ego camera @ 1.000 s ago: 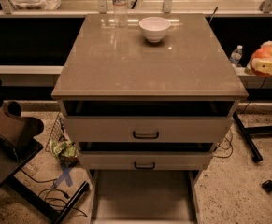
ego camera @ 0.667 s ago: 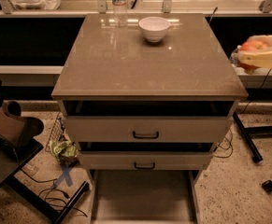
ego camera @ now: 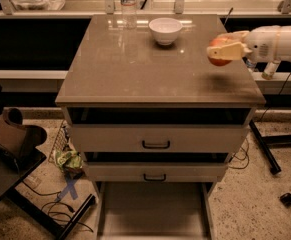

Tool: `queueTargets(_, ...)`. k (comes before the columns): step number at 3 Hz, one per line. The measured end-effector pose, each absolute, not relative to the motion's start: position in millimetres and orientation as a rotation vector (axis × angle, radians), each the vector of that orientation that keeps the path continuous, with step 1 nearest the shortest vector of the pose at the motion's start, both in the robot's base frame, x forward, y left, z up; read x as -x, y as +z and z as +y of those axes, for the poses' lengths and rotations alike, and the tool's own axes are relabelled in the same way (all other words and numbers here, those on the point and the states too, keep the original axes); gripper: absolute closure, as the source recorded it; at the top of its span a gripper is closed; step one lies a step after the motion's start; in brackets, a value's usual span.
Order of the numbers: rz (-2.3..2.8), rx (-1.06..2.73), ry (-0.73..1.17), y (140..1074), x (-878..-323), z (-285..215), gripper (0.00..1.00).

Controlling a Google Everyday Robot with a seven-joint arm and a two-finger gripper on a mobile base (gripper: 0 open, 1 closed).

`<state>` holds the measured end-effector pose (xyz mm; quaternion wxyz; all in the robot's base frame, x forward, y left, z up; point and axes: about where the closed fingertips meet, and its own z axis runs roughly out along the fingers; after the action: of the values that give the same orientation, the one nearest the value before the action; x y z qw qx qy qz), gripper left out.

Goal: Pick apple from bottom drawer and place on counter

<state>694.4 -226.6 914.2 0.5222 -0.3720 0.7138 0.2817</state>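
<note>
Far to the left of the end effector and lower down, a green wrapper (ego camera: 67, 160) lies on the floor beside the cabinet. Below and to the left of the end effector, the bottom drawer (ego camera: 152, 209) stands pulled out, and nothing shows on the part of its flat floor that is in view. The counter (ego camera: 135, 69) spreads out to the left of and beneath the end effector. A clear bottle (ego camera: 128, 4) stands at the back edge, well to the left. A white bowl (ego camera: 165, 30) sits closer, also to the left and a little farther back.

The end effector (ego camera: 219, 51) reaches in from the right and hovers over the counter's right side, close to its edge. It is clenched on the apple (ego camera: 216, 60), which shows red-orange above and below the pale finger crossing it. The apple hangs clear of the surface, with a faint shadow on the slab underneath.

The main risk, as I judge it, is where and how it lets go. This close to the right edge, a round fruit released on a glossy top could roll off onto the floor. Dropping it from this height could make it bounce and roll. Lowering it until it touches, and moving a little farther left first, would cut that risk, though too far left brings the bowl into its path.
</note>
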Motion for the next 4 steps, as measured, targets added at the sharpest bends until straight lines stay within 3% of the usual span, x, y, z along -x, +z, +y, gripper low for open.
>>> queueTargets(3,1.769,0.979,0.751,849.7,-700.3,-120.8,1.0)
queueTargets(4,1.776,0.981,0.759,846.8,-698.9,-117.3,0.82)
